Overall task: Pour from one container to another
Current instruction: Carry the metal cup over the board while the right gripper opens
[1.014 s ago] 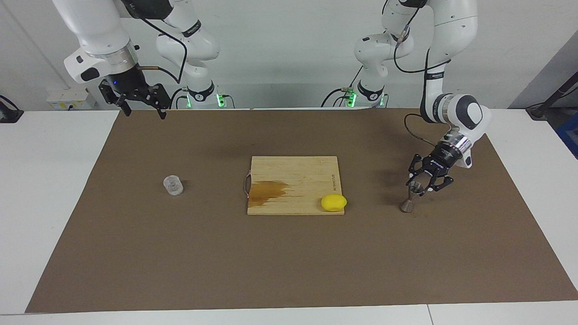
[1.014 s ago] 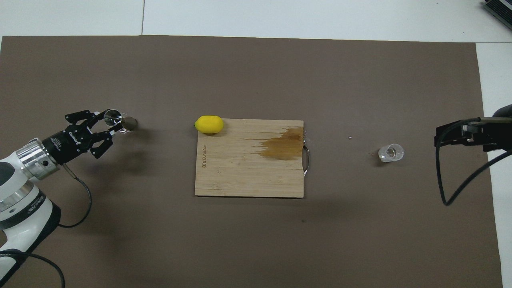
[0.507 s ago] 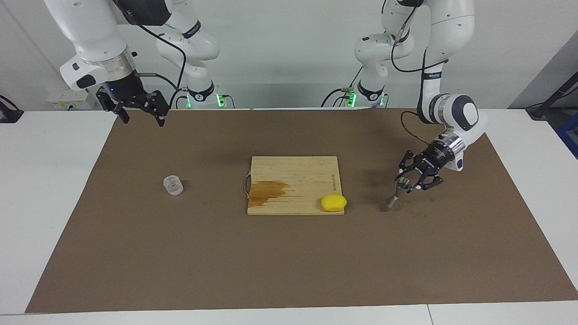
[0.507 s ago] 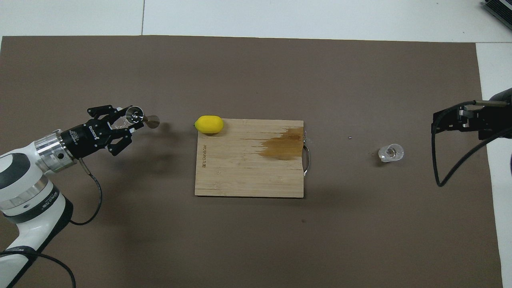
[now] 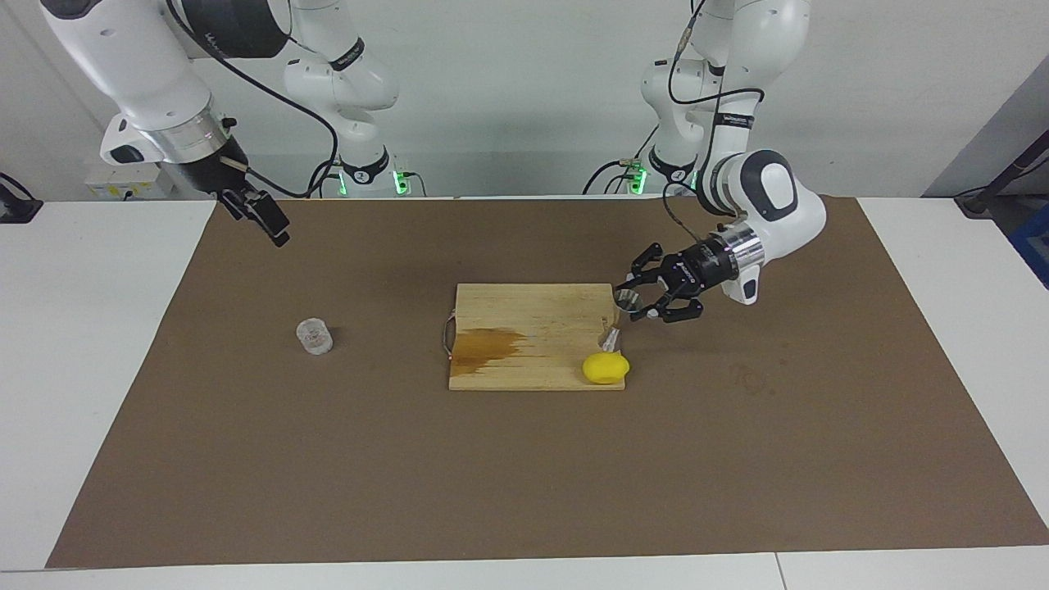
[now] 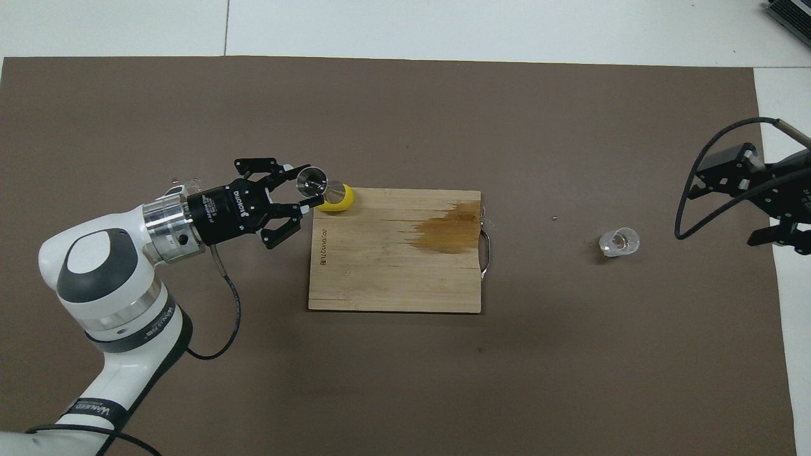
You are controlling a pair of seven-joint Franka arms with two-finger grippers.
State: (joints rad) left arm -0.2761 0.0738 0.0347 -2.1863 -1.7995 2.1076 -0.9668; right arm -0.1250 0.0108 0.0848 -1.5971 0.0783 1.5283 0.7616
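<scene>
Facing view, from its left edge to its right. The right end effector (image 5: 261, 211) hangs in the air over the brown mat (image 5: 328, 459), at the right arm's end of the desk (image 5: 90, 344); its fingers stand wide apart and hold nothing. The glass (image 5: 314, 337) stands upright on the mat, toward the right arm's end, well apart from the board (image 5: 524, 328) and from both end effectors. The board lies at the middle of the mat, with a dark wet stain (image 5: 488, 344) near its handle (image 5: 447, 334), which points toward the glass. The lemon (image 5: 606, 368) rests on the board's corner toward the left arm's end, at the edge farther from the robots. The jigger (image 5: 620, 315) is in the air, tilted, over that same end of the board, just above the lemon; its lower cone points down toward the board. The left end effector (image 5: 643, 297) is closed on the jigger, gripping it at the upper cup, its wrist reaching in from the left arm's end.
</scene>
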